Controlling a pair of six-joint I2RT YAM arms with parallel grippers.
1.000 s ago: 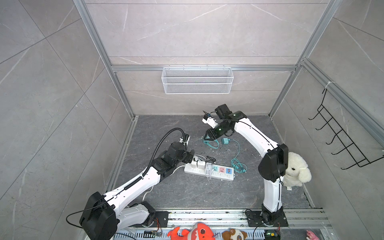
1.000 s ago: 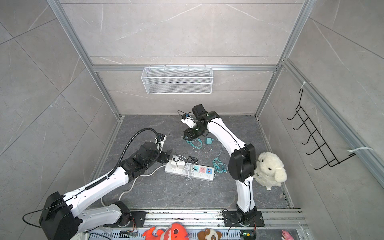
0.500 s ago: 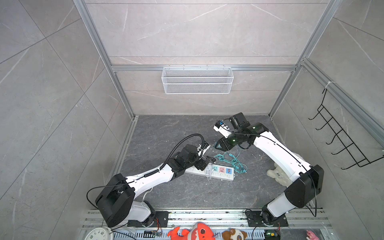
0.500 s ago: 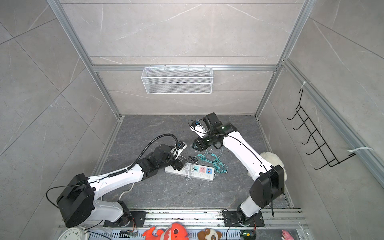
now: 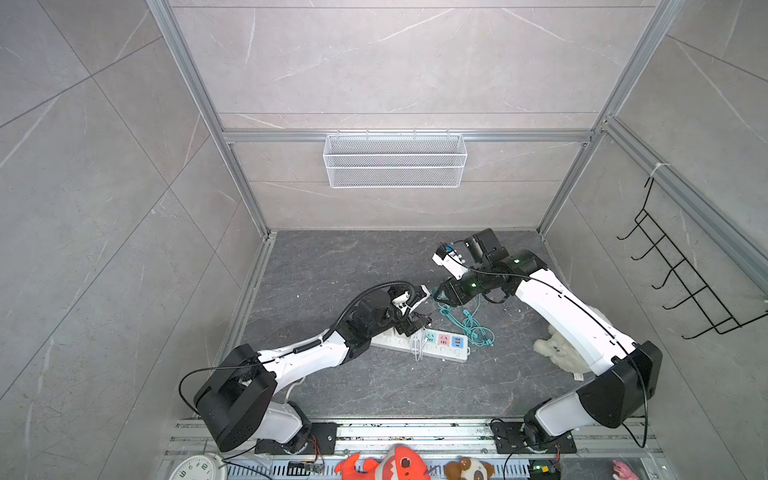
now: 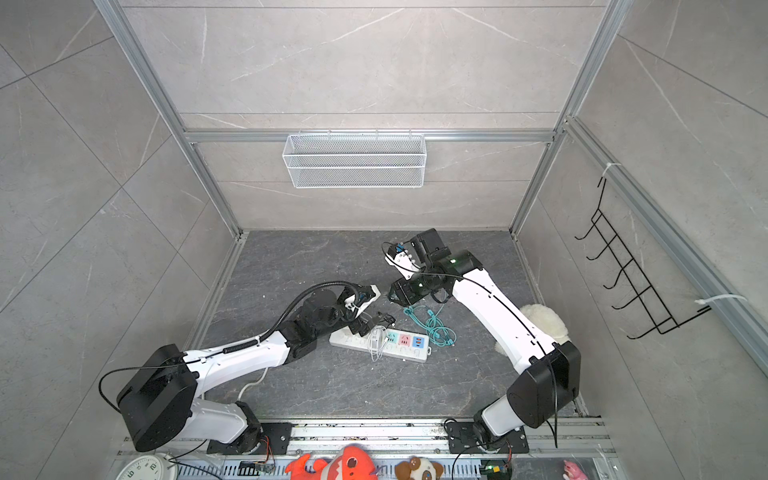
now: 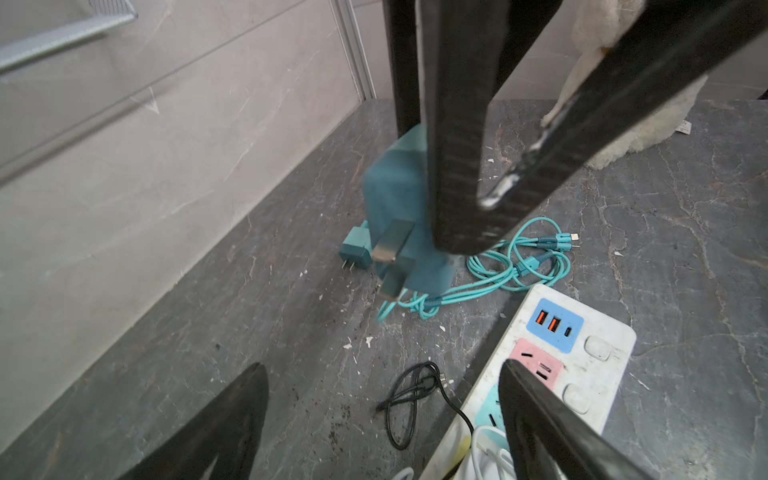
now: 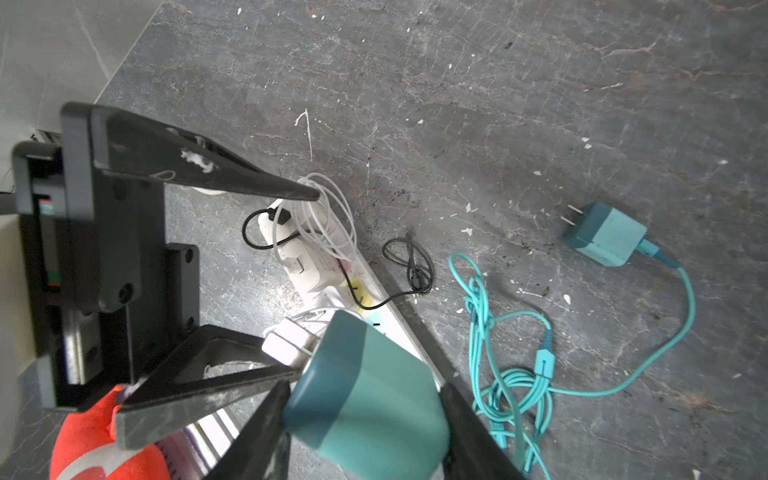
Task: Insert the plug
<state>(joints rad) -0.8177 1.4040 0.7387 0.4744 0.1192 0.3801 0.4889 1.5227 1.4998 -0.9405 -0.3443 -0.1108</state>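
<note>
My right gripper (image 8: 365, 386) is shut on a teal plug (image 8: 370, 390), and in the left wrist view the teal plug (image 7: 395, 195) hangs above the floor with its metal prongs (image 7: 392, 245) slanting down to the left. In both top views the right gripper (image 5: 438, 295) (image 6: 390, 293) hovers behind the white power strip (image 5: 440, 345) (image 6: 409, 347). The strip's pink and blue sockets (image 7: 552, 324) are bare. My left gripper (image 7: 380, 365) is open and empty, well above the strip's left part (image 5: 415, 322) (image 6: 365, 322).
A smaller teal plug (image 8: 606, 235) (image 7: 355, 251) lies on the floor with its coiled teal cable (image 5: 469, 328) (image 8: 515, 374). A thin black cable (image 7: 411, 395) and a white cable coil (image 5: 415, 345) lie at the strip. A white plush toy (image 6: 540, 324) lies right, and a wire basket (image 5: 395, 160) hangs behind.
My right gripper has carried the teal plug from the back nearer and to the right. My left gripper has slid right along the strip. Both arms have swung.
</note>
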